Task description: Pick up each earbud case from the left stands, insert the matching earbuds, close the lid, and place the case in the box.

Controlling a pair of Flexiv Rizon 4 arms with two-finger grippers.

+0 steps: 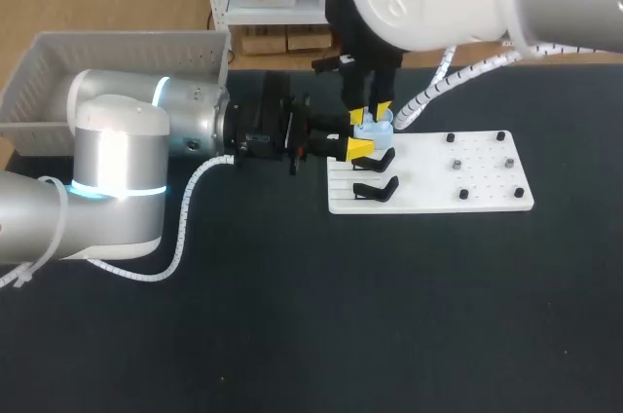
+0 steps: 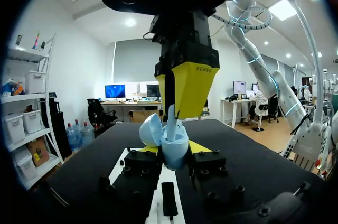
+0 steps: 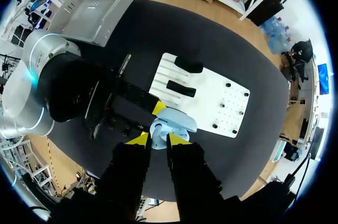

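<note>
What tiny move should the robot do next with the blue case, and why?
Probably the right gripper should ease straight down a little. It pinches a white earbud just at the mouth of the blue case, which the left gripper clamps with its lid open, so the earbud looks not fully seated yet.

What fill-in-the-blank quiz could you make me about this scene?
The pale blue egg-shaped earbud case, gripped by the yellow-tipped left gripper, has its lid ____. The right gripper holds a pale earbud directly ____ the case. Two bare stands on the flat white board are ____ in colour.
Missing: open; above; black.
</note>
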